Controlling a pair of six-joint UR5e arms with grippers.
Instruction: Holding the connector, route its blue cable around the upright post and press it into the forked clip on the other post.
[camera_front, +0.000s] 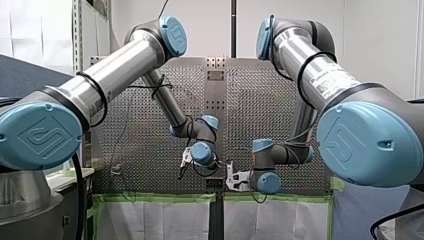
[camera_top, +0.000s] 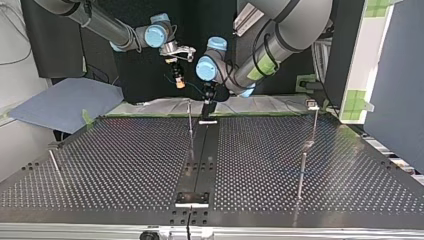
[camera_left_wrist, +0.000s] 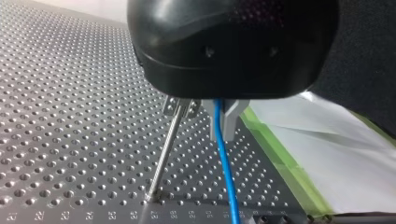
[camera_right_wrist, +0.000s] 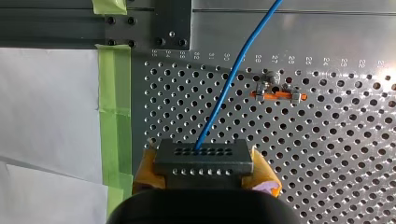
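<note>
My right gripper (camera_right_wrist: 204, 169) is clamped on the connector (camera_right_wrist: 201, 157) near the post (camera_left_wrist: 164, 156), the blue cable (camera_left_wrist: 225, 163) running just beside that post from my left gripper (camera_top: 207, 109), which holds the cable; advise a slow, taut sweep around the post, avoiding snags.

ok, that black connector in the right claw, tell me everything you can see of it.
The black rectangular plastic-looking connector block is gripped in my right claw, clamped by its ends between yellow pads. Its face towards the camera shows two rows of small holes. A thin blue cable leaves one hole in the upper row and runs off over the perforated metal table. The block sits level in the claw; nothing else seems to touch it.
</note>
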